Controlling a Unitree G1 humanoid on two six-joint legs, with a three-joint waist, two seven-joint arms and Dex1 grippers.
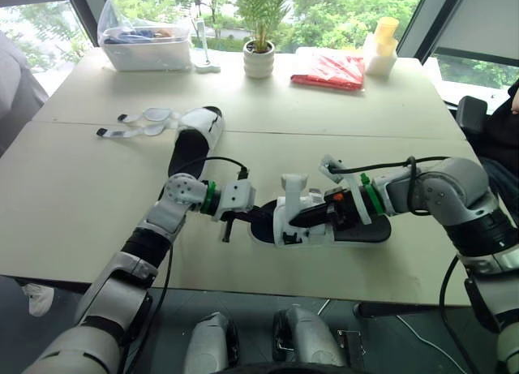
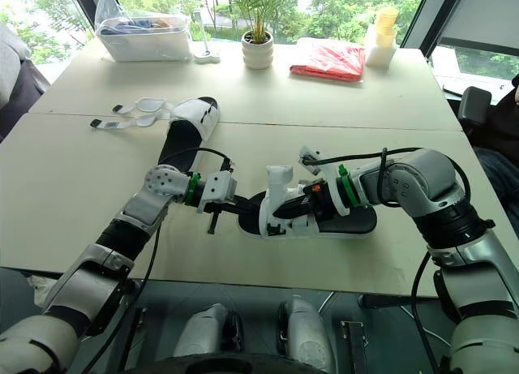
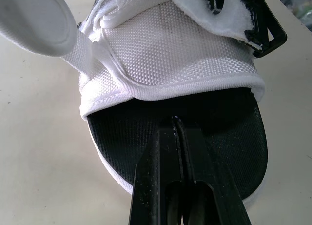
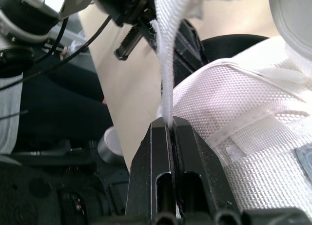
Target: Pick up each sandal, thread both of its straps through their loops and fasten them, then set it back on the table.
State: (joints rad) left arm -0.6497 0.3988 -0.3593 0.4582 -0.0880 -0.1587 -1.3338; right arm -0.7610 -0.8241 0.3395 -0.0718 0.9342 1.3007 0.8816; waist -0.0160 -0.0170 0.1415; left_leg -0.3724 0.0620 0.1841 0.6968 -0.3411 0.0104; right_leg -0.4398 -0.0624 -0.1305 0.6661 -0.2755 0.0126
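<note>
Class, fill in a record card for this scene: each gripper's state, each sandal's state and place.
Left gripper: shut, tips on the black insole of the near sandal
Right gripper: shut on the white strap of the near sandal
Near sandal: between the grippers, near the front edge of the table
Far sandal: flat on the table, loose straps spread out, untouched

Beige table (image 1: 81,195), near sandal (image 1: 302,221), far sandal (image 1: 195,135), plant (image 1: 259,58)
</note>
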